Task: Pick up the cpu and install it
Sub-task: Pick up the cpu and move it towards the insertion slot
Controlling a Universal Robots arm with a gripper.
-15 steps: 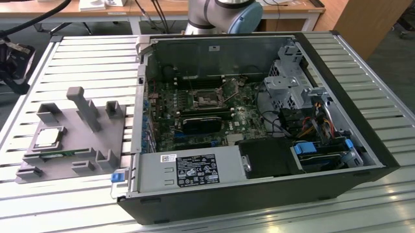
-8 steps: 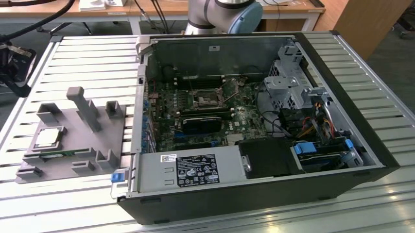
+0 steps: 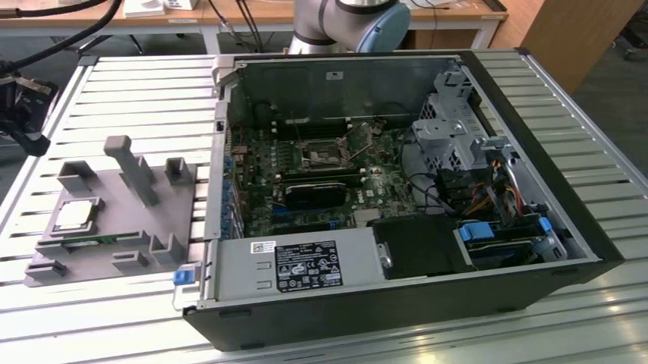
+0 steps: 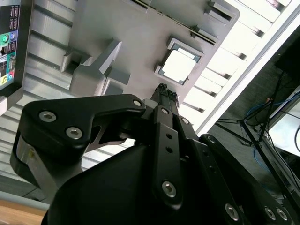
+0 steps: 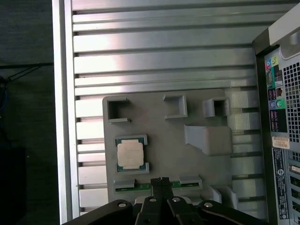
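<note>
The small, flat, square, silvery-topped cpu (image 5: 130,154) lies in a recess near the grey plastic fixture's (image 5: 164,140) outer edge on the slatted metal worktop (image 5: 164,61); the claw (image 5: 159,181) hovers above, narrow and empty; the chip is likely light, stiff and fragile; best gripped by opposite rims.

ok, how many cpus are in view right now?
1. The cpu sits in a pocket of the grey fixture tray, on the exterior view's left of the open PC case. Another inside the case could be hidden.
</note>
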